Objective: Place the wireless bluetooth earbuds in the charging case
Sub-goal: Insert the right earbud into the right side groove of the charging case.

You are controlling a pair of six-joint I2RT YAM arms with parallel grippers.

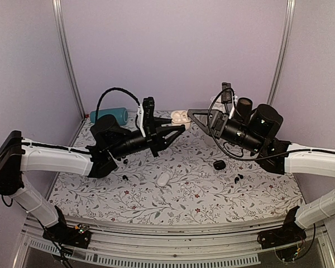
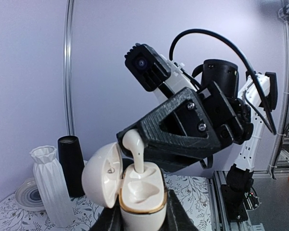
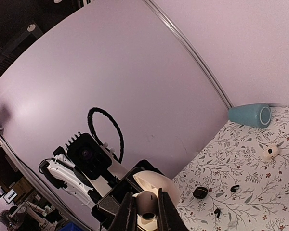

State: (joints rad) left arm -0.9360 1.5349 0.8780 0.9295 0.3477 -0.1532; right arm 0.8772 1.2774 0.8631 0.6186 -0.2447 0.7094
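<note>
Left wrist view has the charging case (image 2: 139,190), glossy cream-white with a gold band round its rim, standing upright between the narrow jaws of the left gripper (image 2: 142,215), which clamp its lower half. Its lid is hinged open to the left. A white earbud (image 2: 134,149) hangs stem-down over the case. The tip of its stem dips into one of the wells while its head is in the tip of the right gripper (image 3: 147,214), whose jaws are opening. Both arms meet above the far middle of the table (image 1: 173,204), which is covered in a floral print.

Lower down, a closed white case (image 1: 163,179) lies near the table's middle and a small black case (image 1: 219,164) sits to its right. A pair of black earbuds (image 1: 238,177) lies just right of the black case, and two more black buds (image 1: 125,160) (image 1: 126,176) lie on the left side. A teal cylinder (image 1: 109,115) lies on its side in the far left corner. In the left wrist view, a white ribbed vase (image 2: 49,190), a black tube (image 2: 71,163) and a small plate (image 2: 26,195) stand close together.
</note>
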